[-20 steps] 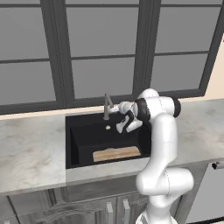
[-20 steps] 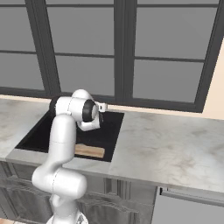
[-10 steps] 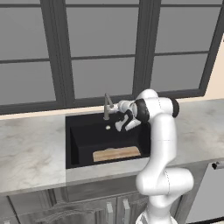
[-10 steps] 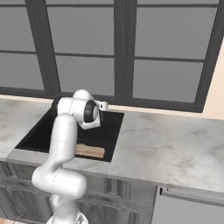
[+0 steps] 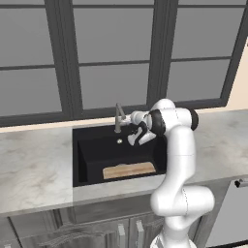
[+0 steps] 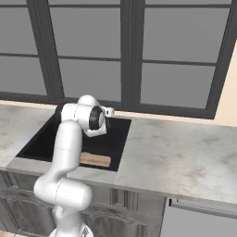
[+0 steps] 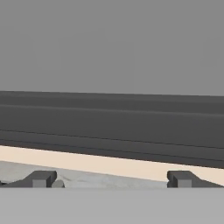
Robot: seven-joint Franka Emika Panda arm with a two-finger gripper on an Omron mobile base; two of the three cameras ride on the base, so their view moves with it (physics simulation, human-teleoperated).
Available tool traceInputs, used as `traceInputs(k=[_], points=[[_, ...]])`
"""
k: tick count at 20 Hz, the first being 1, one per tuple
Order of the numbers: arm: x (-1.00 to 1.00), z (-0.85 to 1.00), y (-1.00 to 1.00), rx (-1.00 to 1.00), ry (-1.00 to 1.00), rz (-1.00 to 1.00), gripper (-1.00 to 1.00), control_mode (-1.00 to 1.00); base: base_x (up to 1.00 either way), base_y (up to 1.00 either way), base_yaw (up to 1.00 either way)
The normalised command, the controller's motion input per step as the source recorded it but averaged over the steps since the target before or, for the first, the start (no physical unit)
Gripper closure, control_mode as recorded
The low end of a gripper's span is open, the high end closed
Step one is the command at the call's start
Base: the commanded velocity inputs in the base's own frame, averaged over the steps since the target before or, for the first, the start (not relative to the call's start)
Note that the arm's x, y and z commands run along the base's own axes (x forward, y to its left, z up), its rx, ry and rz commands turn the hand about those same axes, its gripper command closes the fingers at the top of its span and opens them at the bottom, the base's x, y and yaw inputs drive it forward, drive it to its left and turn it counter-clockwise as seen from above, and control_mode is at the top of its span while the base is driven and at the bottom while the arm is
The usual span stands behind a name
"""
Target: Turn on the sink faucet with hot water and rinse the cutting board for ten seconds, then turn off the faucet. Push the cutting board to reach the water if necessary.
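The sink faucet (image 5: 117, 118) stands upright at the back rim of the black sink (image 5: 94, 147), and I see no water at its spout. My gripper (image 5: 127, 118) is at the faucet's right side, level with its top; touching or just apart I cannot tell. In the hand view the gripper (image 7: 112, 179) is open with its fingertips (image 7: 41, 178) wide apart and nothing between them. The cutting board (image 5: 129, 170) lies flat on the basin floor by the front wall, and from the right it shows as the tan cutting board (image 6: 95, 159) below my arm.
Marble counter (image 5: 34, 164) runs on both sides of the basin, with a wide stretch of it (image 6: 180, 157) to the right. Dark-framed windows (image 5: 111, 72) rise right behind the faucet. A small round drain fitting (image 5: 119, 141) sits on the basin's back wall.
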Motion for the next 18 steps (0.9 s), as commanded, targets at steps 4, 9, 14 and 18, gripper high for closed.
traceInputs(k=[4,9,14,18], points=[[0.0,0.0,0.0,0.0,0.0,0.0,-1.0,-1.0,0.0,0.0,0.0],[0.0,-0.06,0.0,0.0,-0.07,0.0,-1.0,-1.0,0.0,0.0,0.0],[0.0,-0.09,0.0,0.0,-0.16,0.0,-1.0,-1.0,0.0,0.0,0.0],[0.0,-0.13,0.0,0.0,-0.15,0.0,-1.0,-1.0,0.0,0.0,0.0]])
